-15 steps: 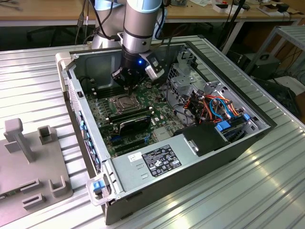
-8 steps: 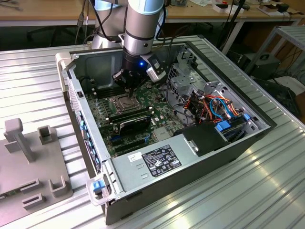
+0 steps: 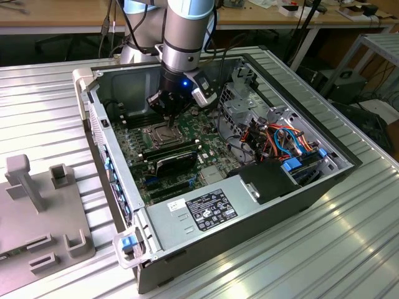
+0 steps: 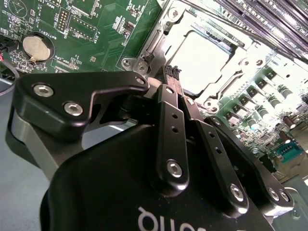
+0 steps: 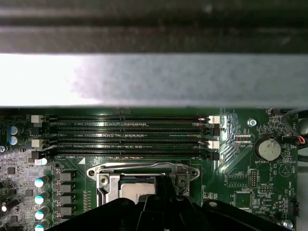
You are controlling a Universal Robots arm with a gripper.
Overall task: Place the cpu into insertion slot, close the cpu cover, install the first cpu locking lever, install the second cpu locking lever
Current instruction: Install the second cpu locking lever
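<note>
The insertion slot (image 3: 158, 132) sits on the green motherboard inside the open computer case. The cpu (image 4: 204, 57) lies flat in it, silvery top face up, and also appears as the cpu (image 5: 137, 189) in the first wrist view. The cpu cover (image 4: 153, 44), a thin metal frame, lies down around the chip; the cpu cover (image 5: 139, 169) frames it too. My gripper (image 4: 172, 72) is shut with nothing between its fingers, its tips right at the socket's edge. In the exterior view my gripper (image 3: 169, 115) hangs just above the slot. How the locking levers stand I cannot tell.
Long black memory slots (image 5: 130, 134) run beside the socket, under the case's metal wall (image 5: 154, 79). A coin battery (image 4: 37, 47) sits on the board. A black card (image 3: 174, 159), the power supply (image 3: 206, 208) and a cable bundle (image 3: 280, 140) crowd the case. A grey fixture (image 3: 37, 187) stands outside it.
</note>
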